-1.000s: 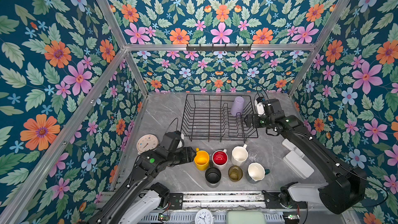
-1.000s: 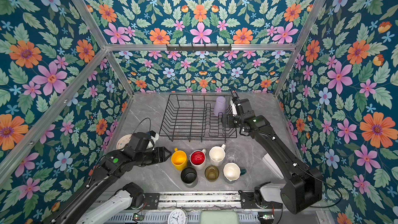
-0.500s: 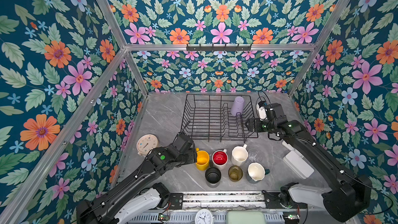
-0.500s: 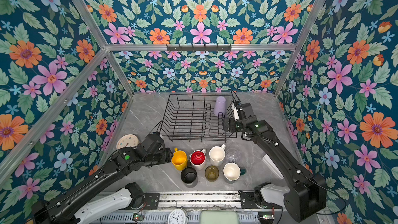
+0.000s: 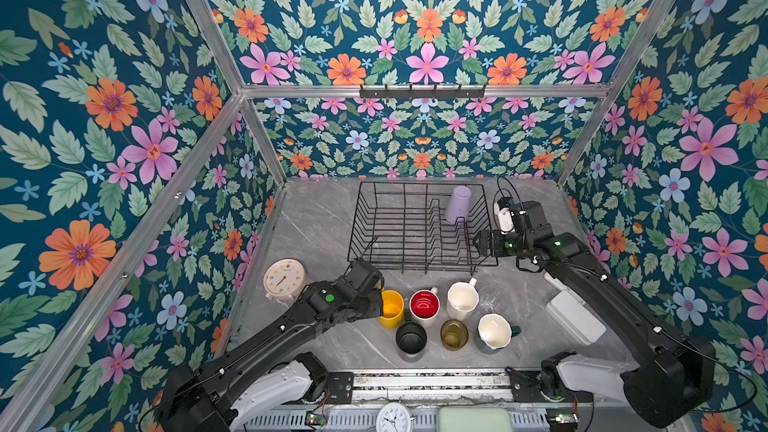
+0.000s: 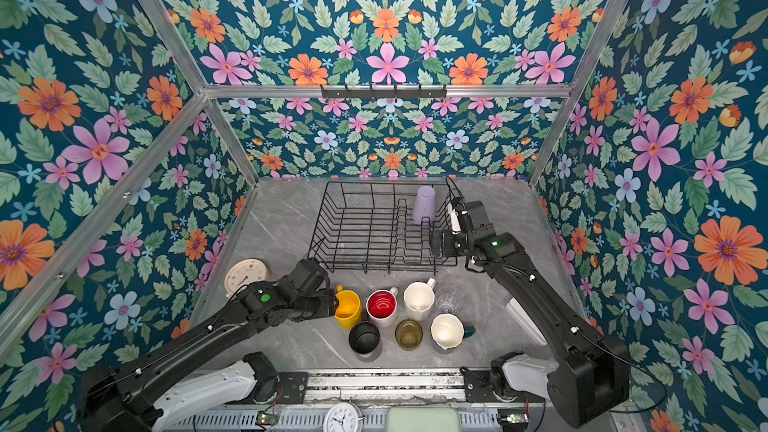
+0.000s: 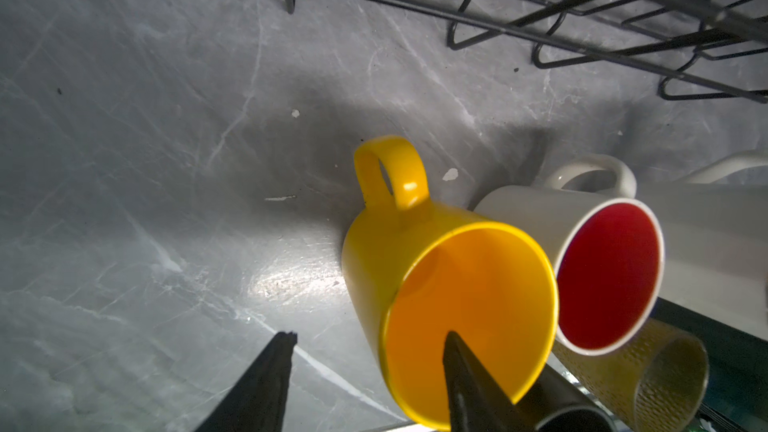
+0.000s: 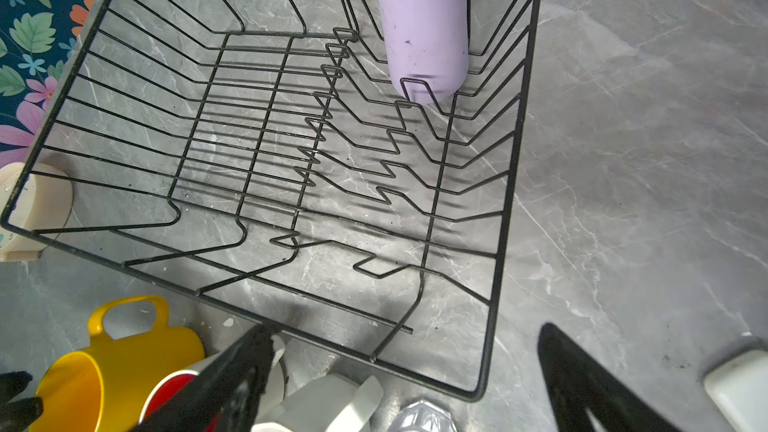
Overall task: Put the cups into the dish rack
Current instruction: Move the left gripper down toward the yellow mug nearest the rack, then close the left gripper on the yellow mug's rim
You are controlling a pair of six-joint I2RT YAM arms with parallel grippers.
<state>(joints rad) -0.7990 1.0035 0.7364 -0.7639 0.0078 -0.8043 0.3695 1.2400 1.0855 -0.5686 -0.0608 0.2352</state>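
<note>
The black wire dish rack (image 5: pixel 415 263) (image 8: pixel 514 160) stands at the back of the table with a lilac tumbler (image 5: pixel 458 204) (image 8: pixel 424 27) upside down in its far right corner. In front of it stand a yellow mug (image 5: pixel 390 309) (image 7: pixel 436 284), a white mug with red inside (image 5: pixel 424 306), a cream mug (image 5: pixel 462 300), a clear glass (image 5: pixel 490 299), a black mug (image 5: pixel 410 336), an amber glass (image 5: pixel 454 334) and a teal mug (image 5: pixel 494 331). My left gripper (image 5: pixel 379 305) (image 7: pixel 369 334) is open astride the yellow mug's wall, one finger inside. My right gripper (image 5: pixel 478 243) (image 8: pixel 405 328) hangs open over the rack's near right corner.
A cream round timer (image 5: pixel 284 280) stands left of the rack, beside my left arm. A white box (image 5: pixel 575 317) lies by the right wall under my right arm. A black hook rail (image 5: pixel 422 91) hangs on the back wall. A small clock (image 5: pixel 392 417) sits at the front edge.
My left gripper has moved down to the yellow mug, slipped one finger inside it and narrowed its jaws. My right gripper has barely moved.
</note>
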